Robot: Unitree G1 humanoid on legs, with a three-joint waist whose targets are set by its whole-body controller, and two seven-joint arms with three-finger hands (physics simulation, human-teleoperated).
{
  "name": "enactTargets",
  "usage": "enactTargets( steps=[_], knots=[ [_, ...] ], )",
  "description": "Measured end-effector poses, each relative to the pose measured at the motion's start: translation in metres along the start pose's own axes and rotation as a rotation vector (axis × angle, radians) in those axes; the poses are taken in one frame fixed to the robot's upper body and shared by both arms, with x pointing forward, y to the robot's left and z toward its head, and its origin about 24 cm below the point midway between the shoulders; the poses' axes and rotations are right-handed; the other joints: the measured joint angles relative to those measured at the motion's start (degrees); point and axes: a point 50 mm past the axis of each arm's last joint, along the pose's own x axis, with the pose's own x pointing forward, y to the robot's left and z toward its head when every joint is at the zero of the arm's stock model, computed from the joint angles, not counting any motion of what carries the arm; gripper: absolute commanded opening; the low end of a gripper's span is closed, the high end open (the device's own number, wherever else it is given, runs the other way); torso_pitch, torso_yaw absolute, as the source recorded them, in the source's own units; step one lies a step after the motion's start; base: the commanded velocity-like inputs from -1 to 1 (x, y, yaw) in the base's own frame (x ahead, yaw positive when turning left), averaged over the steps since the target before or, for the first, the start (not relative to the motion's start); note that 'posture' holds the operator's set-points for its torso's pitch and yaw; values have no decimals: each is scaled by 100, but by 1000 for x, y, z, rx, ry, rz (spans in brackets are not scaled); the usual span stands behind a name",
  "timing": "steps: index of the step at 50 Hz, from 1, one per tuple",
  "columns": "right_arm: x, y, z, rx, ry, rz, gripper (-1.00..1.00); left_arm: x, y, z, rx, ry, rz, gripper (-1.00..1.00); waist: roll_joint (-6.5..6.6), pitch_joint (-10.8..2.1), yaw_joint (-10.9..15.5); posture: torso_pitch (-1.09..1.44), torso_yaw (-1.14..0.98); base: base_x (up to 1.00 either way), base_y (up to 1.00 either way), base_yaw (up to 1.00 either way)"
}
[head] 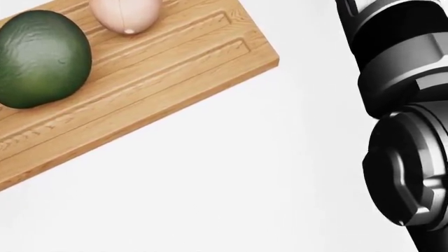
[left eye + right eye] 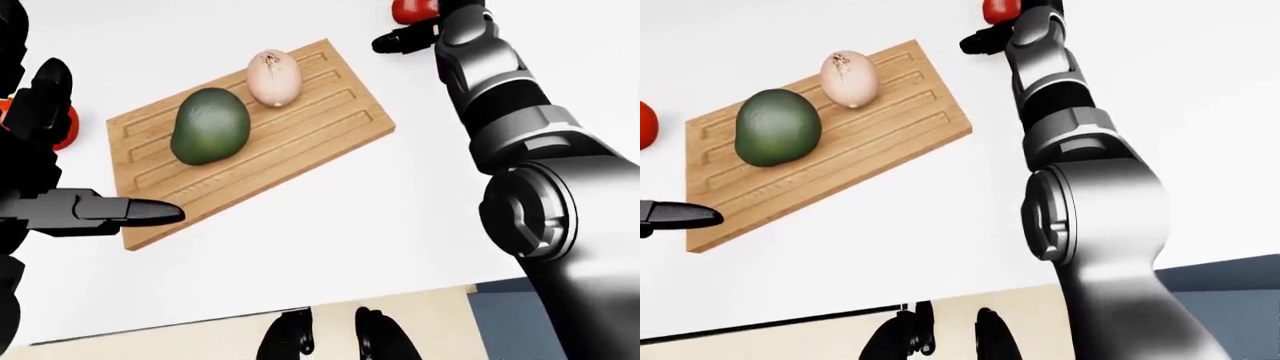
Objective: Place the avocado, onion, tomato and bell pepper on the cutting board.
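The wooden cutting board [image 2: 300,142] lies tilted on the white counter. On it rest a dark green avocado [image 2: 210,126] and a pale onion [image 2: 274,77]. A red vegetable [image 2: 412,9] sits at the top edge, cut off by the frame; whether it is the tomato or the pepper I cannot tell. My right hand [image 2: 398,39] is just below it, fingers stretched out and holding nothing. A second red vegetable [image 2: 644,124] lies left of the board. My left hand [image 2: 90,157] hovers by the board's left end, fingers spread, empty.
The white counter [image 2: 380,225] ends at the bottom of the eye views. Below its edge show a beige floor [image 2: 440,322] and my feet [image 2: 330,341]. My right forearm [image 1: 406,126] fills the right side of the head view.
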Motion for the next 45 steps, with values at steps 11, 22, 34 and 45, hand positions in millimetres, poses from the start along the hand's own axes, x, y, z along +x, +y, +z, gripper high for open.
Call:
enactTargets(
  steps=[11, 22, 34, 45],
  knots=[
    [1, -5, 4, -11, -25, -27, 4, -1, 1, -1, 5, 2, 4, 100, -34, -16, -13, 52, 0, 0, 0, 0],
    [1, -5, 5, -2, -40, -20, -31, -3, 3, -2, 8, 2, 7, 100, -78, -49, 0, 52, 0, 0, 0, 0],
    [0, -3, 5, -11, -39, -1, -61, -1, 3, 2, 13, -6, 6, 100, -117, -20, 38, 52, 0, 0, 0, 0],
    [1, -4, 6, -13, -44, 8, -72, -1, 2, 0, 6, -1, 5, 100, -129, 62, 76, 52, 0, 0, 0, 0]
  ],
)
